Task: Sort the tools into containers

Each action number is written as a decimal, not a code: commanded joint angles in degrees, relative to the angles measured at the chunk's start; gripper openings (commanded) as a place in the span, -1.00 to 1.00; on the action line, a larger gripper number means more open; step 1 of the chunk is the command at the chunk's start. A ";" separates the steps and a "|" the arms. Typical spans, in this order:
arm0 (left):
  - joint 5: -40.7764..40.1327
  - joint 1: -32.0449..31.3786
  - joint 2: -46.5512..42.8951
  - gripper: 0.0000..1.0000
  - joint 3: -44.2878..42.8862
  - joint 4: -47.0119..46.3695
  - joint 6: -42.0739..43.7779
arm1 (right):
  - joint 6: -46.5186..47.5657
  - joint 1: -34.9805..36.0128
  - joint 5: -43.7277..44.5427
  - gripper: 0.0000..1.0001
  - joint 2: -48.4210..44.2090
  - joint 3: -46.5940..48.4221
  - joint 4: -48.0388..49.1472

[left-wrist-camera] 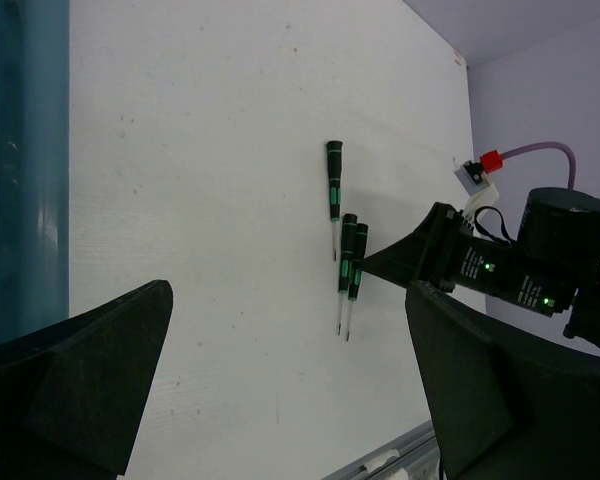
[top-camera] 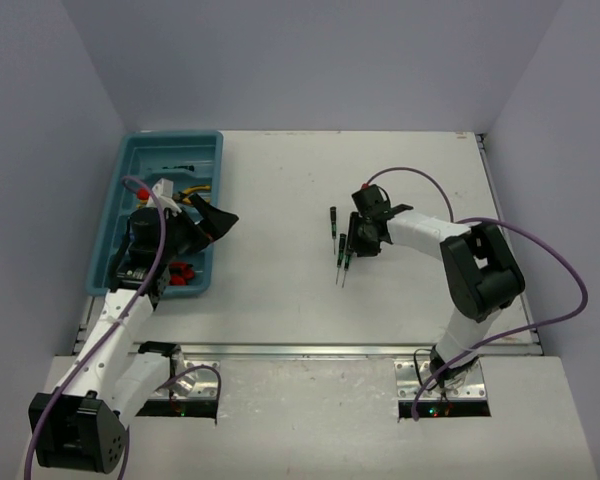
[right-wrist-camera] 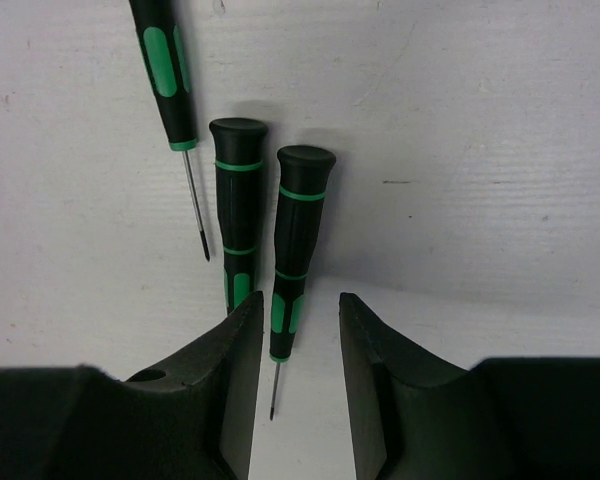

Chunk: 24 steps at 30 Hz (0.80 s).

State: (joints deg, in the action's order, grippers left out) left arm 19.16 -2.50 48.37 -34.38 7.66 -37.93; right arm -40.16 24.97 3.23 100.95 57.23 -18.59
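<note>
Middle screwdriver (right-wrist-camera: 237, 215) half behind right fingers (right-wrist-camera: 215, 400)

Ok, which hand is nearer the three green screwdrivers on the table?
Right. The right hand is down at the screwdrivers, closing and straddling one of them. The left hand is far off to their left, open, by the teal tray and its right rim.

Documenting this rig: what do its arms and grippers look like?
The left arm and right arm have white links and black joints, each trailing a purple cable. The left gripper and right gripper are black with broad wedge-shaped fingers; a red connector sits by the right wrist.
</note>
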 commanded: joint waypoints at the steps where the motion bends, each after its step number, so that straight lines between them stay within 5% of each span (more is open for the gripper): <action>1: 1.34 0.22 0.71 1.00 0.73 -3.38 0.77 | -0.71 0.38 1.41 -0.29 2.93 3.74 0.05; 9: 1.69 0.22 1.40 1.00 1.15 -4.14 0.91 | -0.59 0.52 6.89 -0.41 3.84 3.54 -2.59; 12: 2.30 0.22 1.54 1.00 1.16 -4.41 0.74 | -0.26 0.42 9.03 -0.96 4.13 3.57 -4.08; 13: 2.46 0.22 1.38 1.00 1.24 -4.41 0.66 | -0.18 0.34 9.60 -1.00 3.73 3.32 -4.09; 19: 5.30 0.06 1.27 1.00 1.73 -5.81 0.19 | 1.04 0.39 9.00 -1.00 0.84 0.50 -3.32; 24: 11.11 -6.26 1.99 1.00 4.00 -18.78 -4.64 | 6.72 0.69 -2.52 -1.00 -14.63 -8.25 8.15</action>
State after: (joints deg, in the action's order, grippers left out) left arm 24.58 -3.50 49.95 -31.78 2.05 -38.68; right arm -38.48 25.39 8.04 99.54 54.36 -19.33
